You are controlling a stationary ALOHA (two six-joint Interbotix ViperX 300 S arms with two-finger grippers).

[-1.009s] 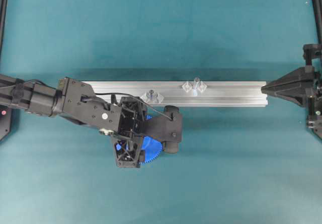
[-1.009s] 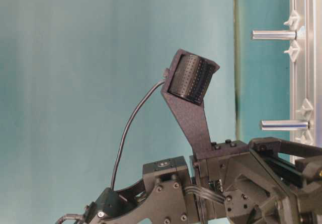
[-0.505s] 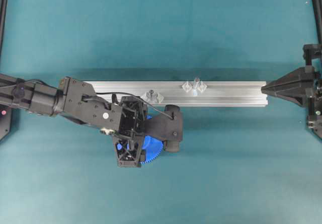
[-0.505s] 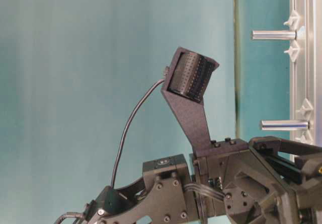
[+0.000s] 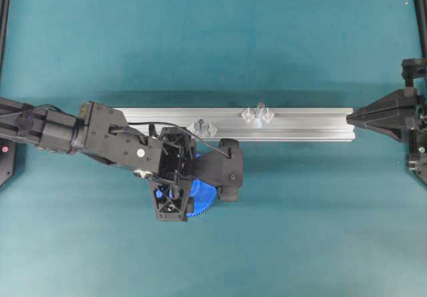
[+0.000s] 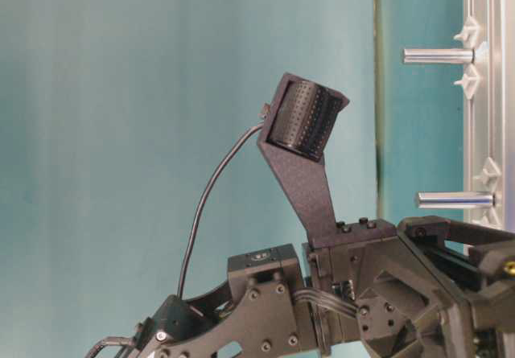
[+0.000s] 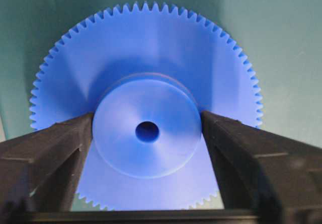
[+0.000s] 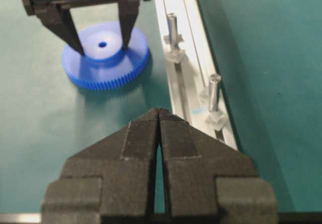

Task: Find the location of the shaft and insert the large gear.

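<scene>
The large gear (image 7: 146, 108) lies flat, hub between the left jaws (apparently touching).

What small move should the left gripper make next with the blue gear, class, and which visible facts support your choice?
Probably close the left gripper fully on the raised hub of the large gear. Its fingers already flank the hub on both sides, at or very near its wall, while the gear lies flat on the table. A firm grip must come before lifting it toward the shaft on the rail.
</scene>
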